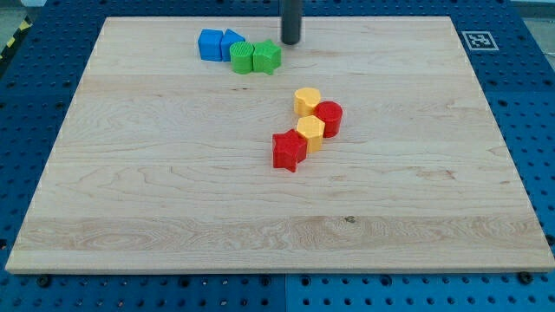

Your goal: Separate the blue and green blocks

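Observation:
Near the view's top, left of centre, four blocks lie in a touching row. A blue square block point(210, 44) is leftmost, then a blue angular block point(231, 42), then a green round block point(242, 57), then a green star-like block point(267, 57). The second blue block touches the green round one. My tip point(290, 42) is the lower end of the dark rod. It stands just right of and slightly above the green star-like block, a small gap apart.
A second cluster sits near the board's centre: a yellow heart-shaped block point(307, 101), a red round block point(329, 119), a yellow block point(310, 133) and a red star block point(289, 151). The wooden board point(130, 191) lies on a blue perforated table.

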Controlling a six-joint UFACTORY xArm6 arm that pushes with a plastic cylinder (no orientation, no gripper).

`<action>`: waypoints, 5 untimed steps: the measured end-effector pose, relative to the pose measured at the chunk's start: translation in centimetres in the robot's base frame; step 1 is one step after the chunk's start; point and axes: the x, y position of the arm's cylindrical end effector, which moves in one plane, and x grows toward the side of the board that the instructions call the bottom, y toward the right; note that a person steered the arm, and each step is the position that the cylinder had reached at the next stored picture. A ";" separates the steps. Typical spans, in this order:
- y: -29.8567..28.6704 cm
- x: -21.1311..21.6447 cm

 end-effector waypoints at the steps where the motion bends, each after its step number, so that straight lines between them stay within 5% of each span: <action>1: -5.2 0.6; 3: -12.4 4.8; 5: -12.6 6.9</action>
